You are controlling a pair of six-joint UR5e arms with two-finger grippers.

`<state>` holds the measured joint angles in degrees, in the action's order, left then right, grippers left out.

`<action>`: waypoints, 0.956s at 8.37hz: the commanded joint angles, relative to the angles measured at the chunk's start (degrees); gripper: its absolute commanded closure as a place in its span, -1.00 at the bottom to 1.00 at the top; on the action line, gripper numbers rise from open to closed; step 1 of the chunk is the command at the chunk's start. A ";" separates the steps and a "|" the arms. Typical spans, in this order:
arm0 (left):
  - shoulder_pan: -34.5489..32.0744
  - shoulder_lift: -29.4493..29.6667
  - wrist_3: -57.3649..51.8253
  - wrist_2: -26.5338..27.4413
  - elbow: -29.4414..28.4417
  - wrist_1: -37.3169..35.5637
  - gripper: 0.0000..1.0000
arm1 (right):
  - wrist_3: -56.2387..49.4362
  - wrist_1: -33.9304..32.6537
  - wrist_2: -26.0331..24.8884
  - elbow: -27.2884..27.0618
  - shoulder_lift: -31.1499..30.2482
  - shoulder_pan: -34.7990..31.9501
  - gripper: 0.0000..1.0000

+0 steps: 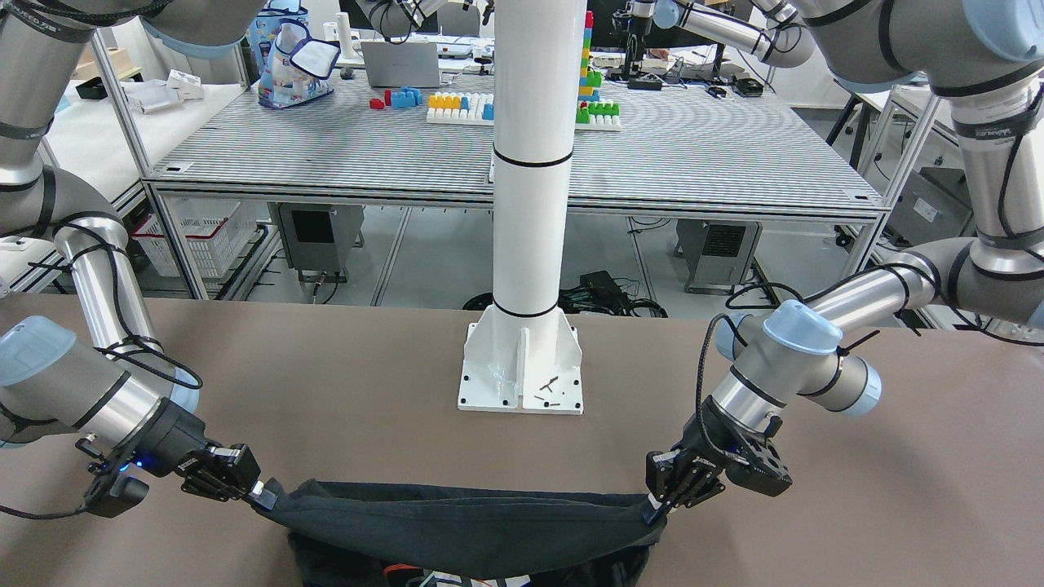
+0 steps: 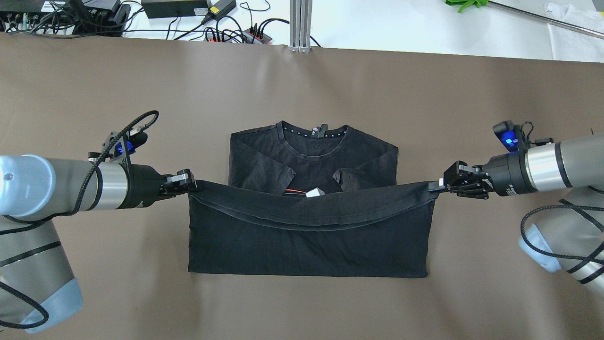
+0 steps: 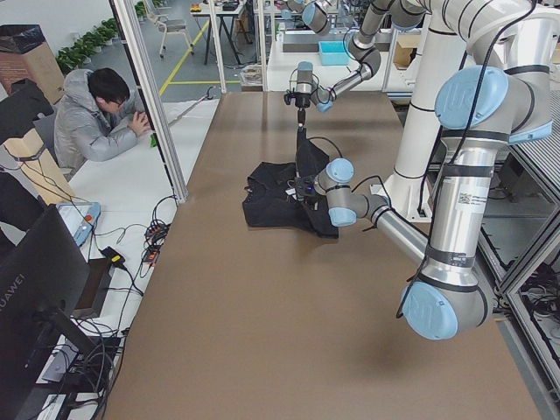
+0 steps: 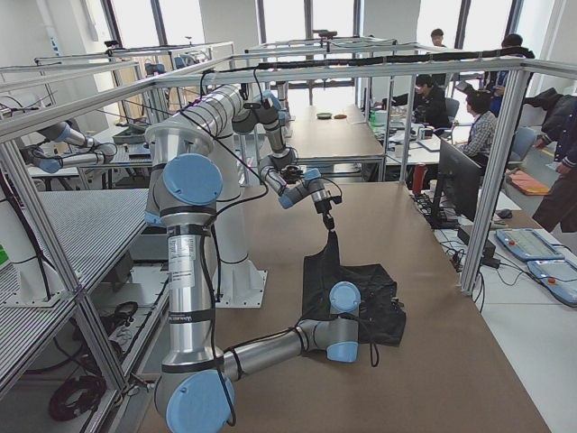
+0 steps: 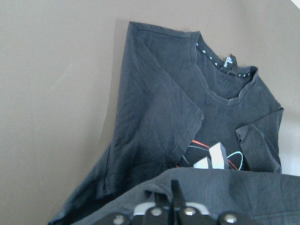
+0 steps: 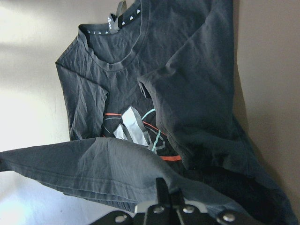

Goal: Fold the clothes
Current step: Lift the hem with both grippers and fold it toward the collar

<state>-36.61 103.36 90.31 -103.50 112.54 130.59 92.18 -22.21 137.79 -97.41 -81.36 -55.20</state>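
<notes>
The clothes are one black T-shirt (image 2: 306, 236) on the brown table, neckline at the far side and sleeves folded in over a printed chest logo (image 2: 314, 192). Its bottom hem is lifted and stretched taut between both grippers, sagging in the middle. My left gripper (image 2: 191, 185) is shut on the hem's left corner, and my right gripper (image 2: 436, 185) is shut on the right corner. In the front-facing view the hem (image 1: 481, 530) hangs between the left gripper (image 1: 656, 505) and the right gripper (image 1: 261, 493). Both wrist views look down on the collar (image 5: 220, 89) (image 6: 117, 56).
A white pole (image 1: 530, 163) on a bolted base plate (image 1: 522, 383) stands at the robot's side of the table, behind the shirt. Cables and power strips (image 2: 212, 23) lie beyond the far edge. A person (image 3: 96, 122) sits at a desk past that edge.
</notes>
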 commanded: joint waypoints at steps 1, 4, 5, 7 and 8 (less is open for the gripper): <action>-3.72 0.00 -0.14 -0.12 -0.21 -0.42 1.00 | -0.16 -6.78 -5.92 0.20 3.05 -0.09 1.00; -3.64 2.36 -0.14 0.49 -2.39 -0.51 1.00 | -4.44 -7.32 -7.09 2.57 2.79 -0.26 1.00; -3.64 5.07 -0.14 0.49 -5.28 -0.51 1.00 | -8.12 -7.58 -7.09 3.36 2.70 -0.96 1.00; -3.64 9.91 -0.22 0.75 -11.44 -0.42 1.00 | -10.88 -7.67 -7.01 5.03 2.52 -3.59 1.00; -3.64 10.28 -0.66 2.32 -12.59 -0.25 1.00 | -10.88 -8.72 -7.18 5.74 3.13 -3.43 1.00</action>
<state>-40.20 111.20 90.11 -102.78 103.59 130.15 82.42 -29.87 130.79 -93.11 -78.77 -57.90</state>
